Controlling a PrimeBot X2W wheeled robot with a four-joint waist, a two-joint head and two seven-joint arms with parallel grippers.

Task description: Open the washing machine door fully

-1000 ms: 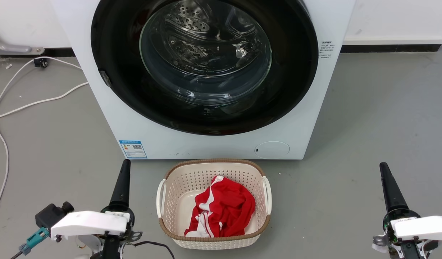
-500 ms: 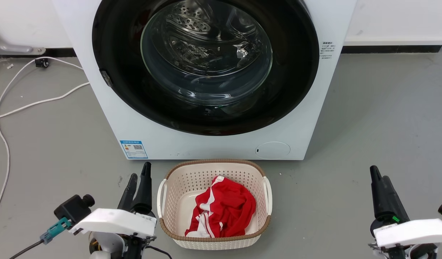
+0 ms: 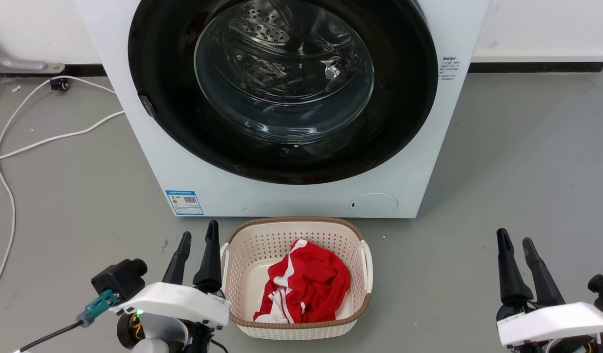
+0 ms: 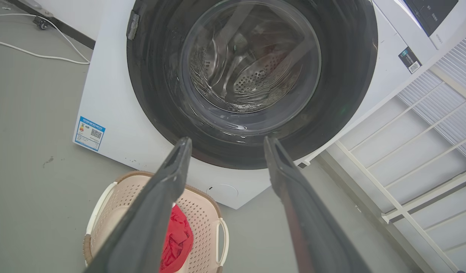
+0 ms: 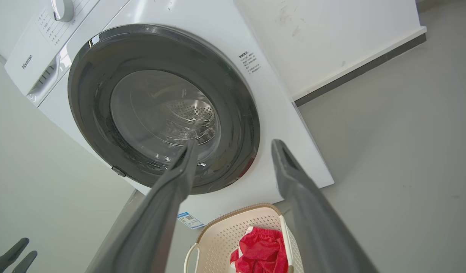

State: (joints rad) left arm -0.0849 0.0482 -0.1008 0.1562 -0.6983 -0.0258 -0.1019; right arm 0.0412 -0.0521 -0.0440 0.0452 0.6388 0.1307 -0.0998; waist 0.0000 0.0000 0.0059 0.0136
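Door shut, both grippers apart and holding nothing.

In your head view, the washing machine door (image 3: 284, 83) sits flat against the white machine, so I think no opening is done yet. Your left gripper (image 3: 198, 230), just beside the basket (image 3: 365, 264), and your right gripper (image 3: 513, 236), far on the other side, both have their fingers spread and are well apart from the door. Your left wrist view shows the door closed, up ahead of the spread fingers. Your right wrist view shows it closed too. All the pulling is left for you.
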